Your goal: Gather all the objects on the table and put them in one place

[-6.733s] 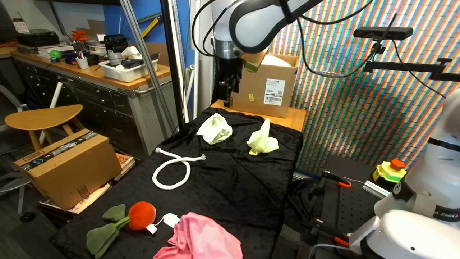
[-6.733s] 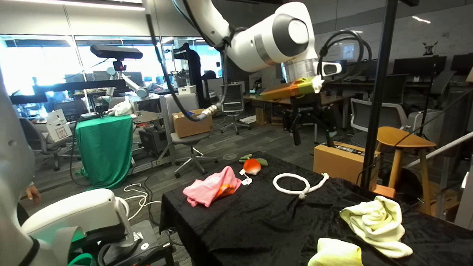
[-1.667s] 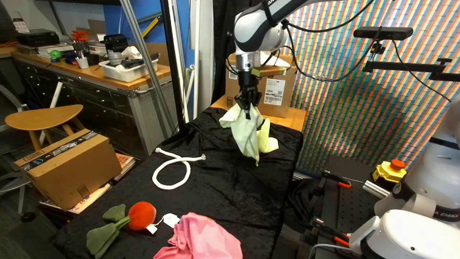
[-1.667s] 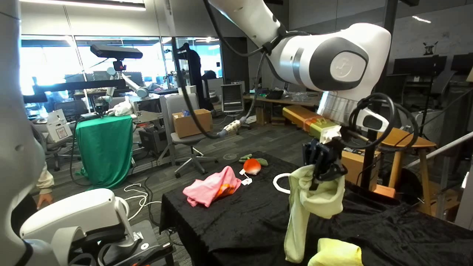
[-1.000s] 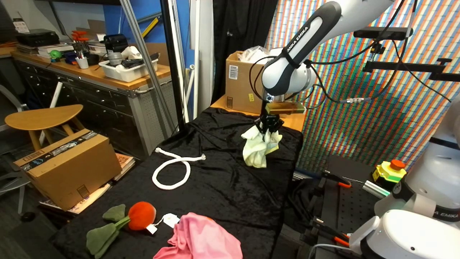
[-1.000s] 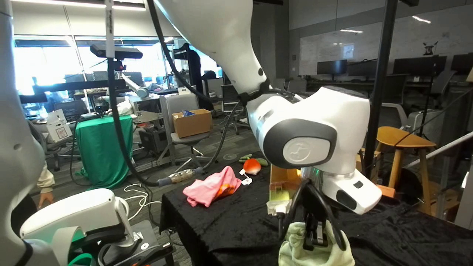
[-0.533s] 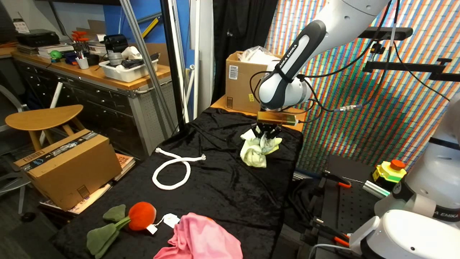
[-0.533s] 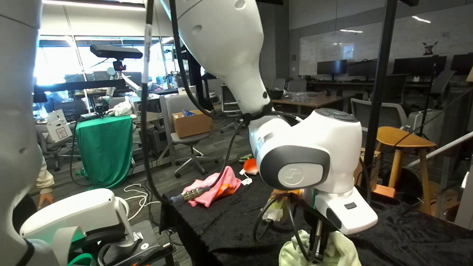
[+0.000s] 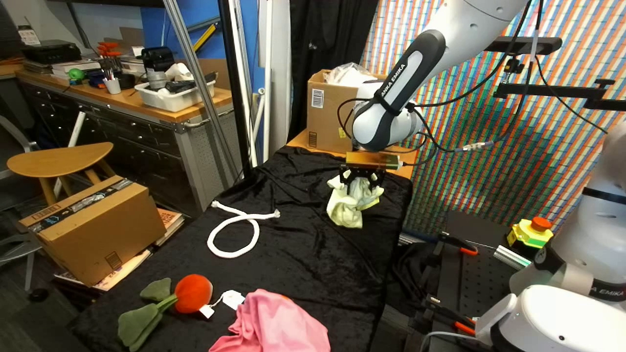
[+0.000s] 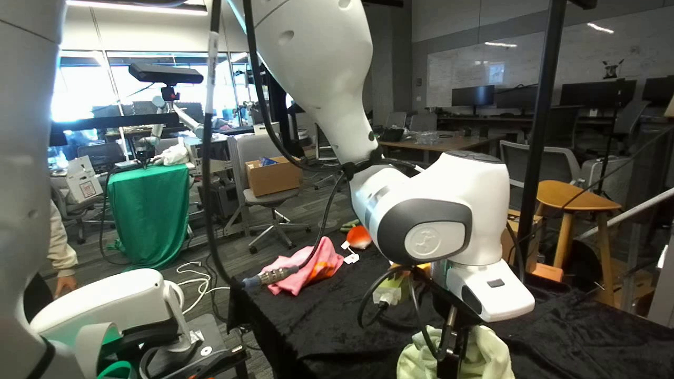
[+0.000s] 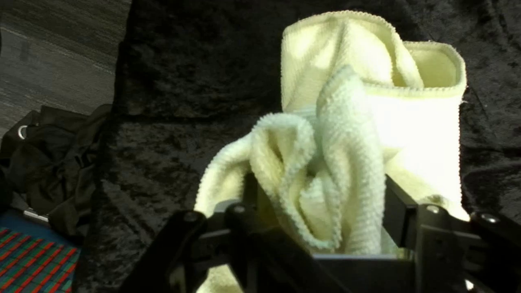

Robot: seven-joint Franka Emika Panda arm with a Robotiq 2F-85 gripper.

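We find the gripper point(image 11: 321, 195) spread around pale-green terry cloth point(image 11: 346, 162). We judge it light, limp; release its twelve-o'clock fold point(image 11: 347, 97).

In an exterior view, the table point(image 9: 313, 254) is looked along from the pink cloth point(image 9: 276, 322) end; in an exterior view, from the pale cloth point(image 10: 489, 352) end, toward the windows point(image 10: 84, 87), past the near arm point(image 10: 316, 68). The pink cloth and radish point(image 9: 193, 293) are shared by both. In the wrist view, the pale cloth is faced closely from above, past the gripper point(image 11: 325, 203).
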